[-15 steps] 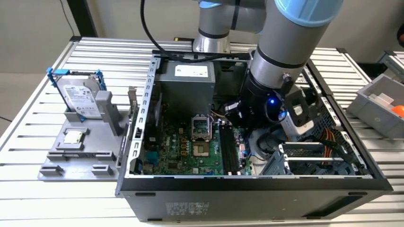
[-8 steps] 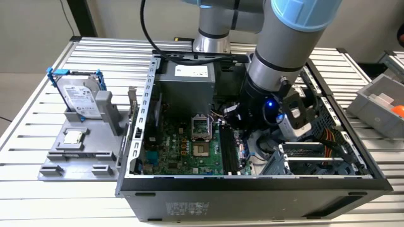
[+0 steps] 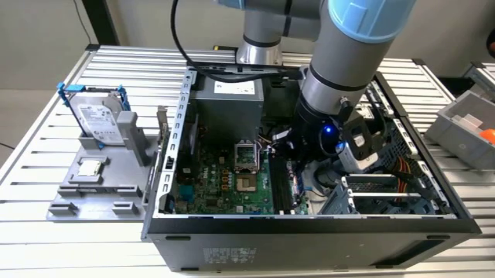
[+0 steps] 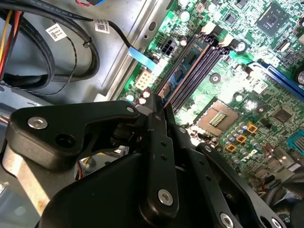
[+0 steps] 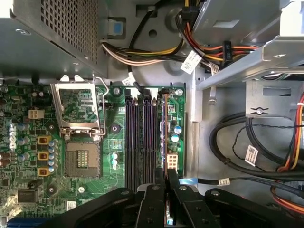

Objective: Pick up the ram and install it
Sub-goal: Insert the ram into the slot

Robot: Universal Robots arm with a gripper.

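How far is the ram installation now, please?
Done: the ram is picked up and inside the case. In hand: the gripper is shut on it, holding it edge-down along the outermost of the memory slots. Left: whatever lining up and pressing in it still needs, then release; whether it is fully seated cannot be told.

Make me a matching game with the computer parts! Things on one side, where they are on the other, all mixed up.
Things:
1. silver hard drive with blue bracket
2. small square CPU chip
3. thin greenish-blue ram stick

Places:
A. pinched in the black claw, at the dark memory slots
B. standing upright on the grey stand
C. lying flat on the grey stand

Pairs: 1-B, 2-C, 3-A.
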